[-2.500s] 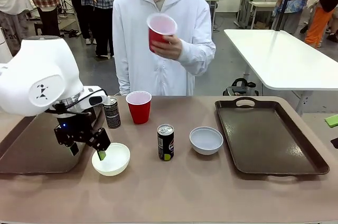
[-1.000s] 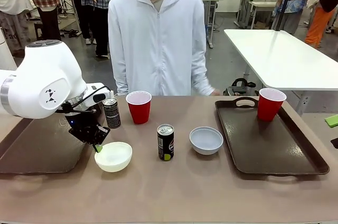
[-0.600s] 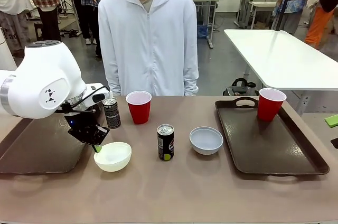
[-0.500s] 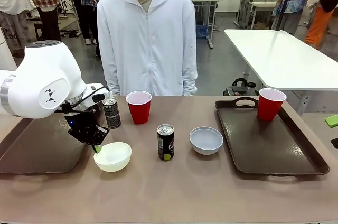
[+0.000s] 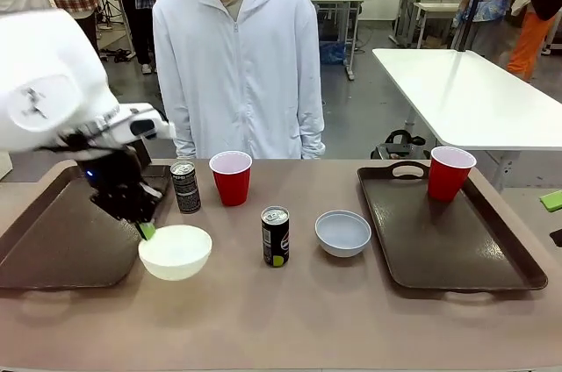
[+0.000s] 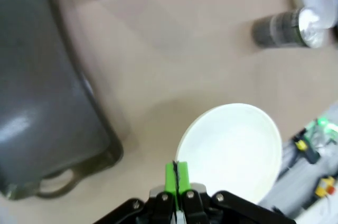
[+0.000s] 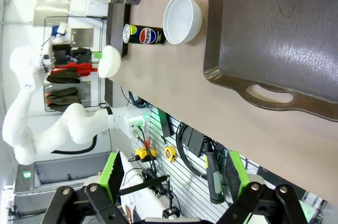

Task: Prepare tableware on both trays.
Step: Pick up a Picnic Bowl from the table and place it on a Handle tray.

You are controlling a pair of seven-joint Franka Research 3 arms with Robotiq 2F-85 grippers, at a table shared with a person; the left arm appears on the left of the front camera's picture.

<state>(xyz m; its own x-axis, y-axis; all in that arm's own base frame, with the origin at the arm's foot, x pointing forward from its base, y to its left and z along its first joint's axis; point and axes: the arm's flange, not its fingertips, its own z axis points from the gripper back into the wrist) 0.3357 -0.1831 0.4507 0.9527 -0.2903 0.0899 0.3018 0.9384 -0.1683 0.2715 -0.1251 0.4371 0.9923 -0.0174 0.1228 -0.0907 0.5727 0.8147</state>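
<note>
My left gripper (image 5: 145, 230) is shut on the far-left rim of the cream-white bowl (image 5: 176, 252) and holds it just above the table, beside the left tray (image 5: 53, 245). In the left wrist view the green pads (image 6: 177, 174) pinch the bowl's (image 6: 232, 150) rim, with its shadow on the table below. A red cup (image 5: 449, 172) stands on the right tray (image 5: 439, 240). On the table between the trays are a second red cup (image 5: 231, 177), two dark cans (image 5: 184, 186) (image 5: 275, 236) and the grey-blue bowl (image 5: 343, 232). My right gripper (image 7: 174, 182) stands open past the right tray's (image 7: 274, 28) handle end.
A person in a white hooded jacket (image 5: 235, 65) stands at the table's far edge with arms hanging down. A white table (image 5: 465, 96) stands behind at the right. Below the table edge, the right wrist view shows cables and tools (image 7: 195, 160).
My left arm has risen and carried the cream-white bowl up and a little to the left. The person put a red cup on the right tray, then drew back and stepped left.
</note>
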